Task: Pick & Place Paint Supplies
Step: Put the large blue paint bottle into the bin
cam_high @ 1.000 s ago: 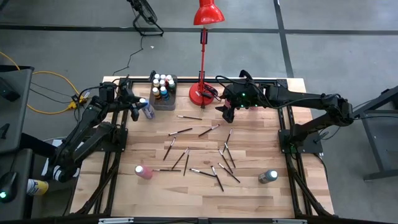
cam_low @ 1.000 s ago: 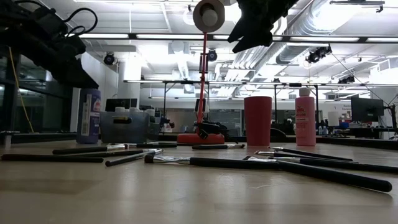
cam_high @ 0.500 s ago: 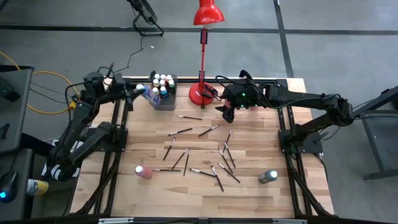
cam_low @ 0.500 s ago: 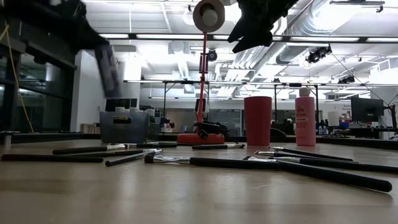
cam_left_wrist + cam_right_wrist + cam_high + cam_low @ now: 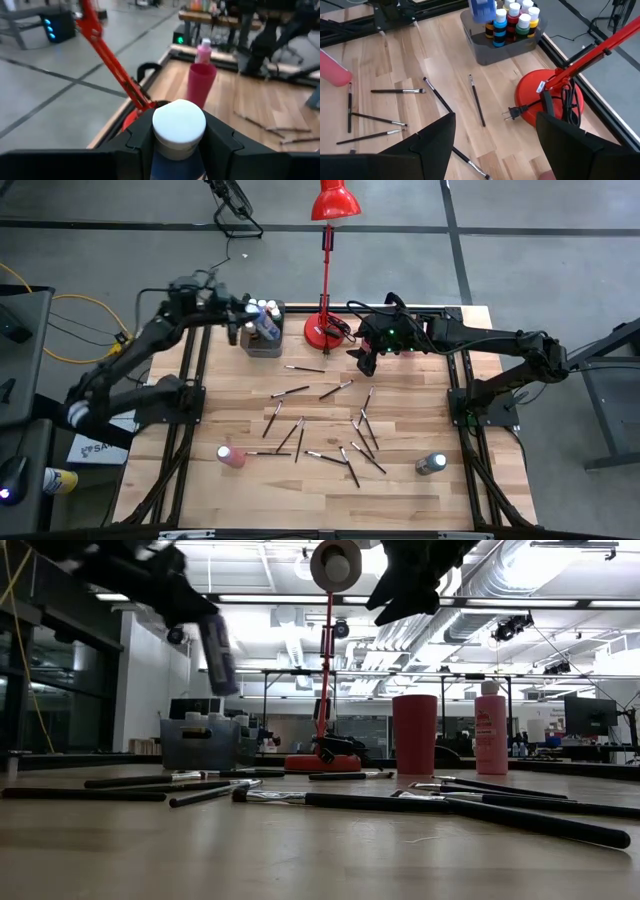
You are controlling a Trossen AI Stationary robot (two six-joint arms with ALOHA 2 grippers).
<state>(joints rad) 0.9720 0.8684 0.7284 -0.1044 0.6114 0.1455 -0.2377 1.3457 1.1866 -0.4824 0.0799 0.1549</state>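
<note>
Left gripper [image 5: 250, 318], at 11 o'clock on the pale wooden table [image 5: 400, 420], hung over the translucent grey bin [image 5: 262, 343], fingers [image 5: 220, 142] pinching a white-capped blue paint bottle [image 5: 178, 131] clear of the bin. Capped bottles [image 5: 516, 19] stood packed inside it. Right gripper [image 5: 366, 362], near 12 o'clock beside the red lamp base [image 5: 325, 330], held nothing, fingers spread. Thin dark-handled paintbrushes [image 5: 350, 430] lay scattered at centre; a pink bottle [image 5: 231, 456] stood at 7 o'clock, a green-tinted bottle [image 5: 432, 464] at 5 o'clock.
</note>
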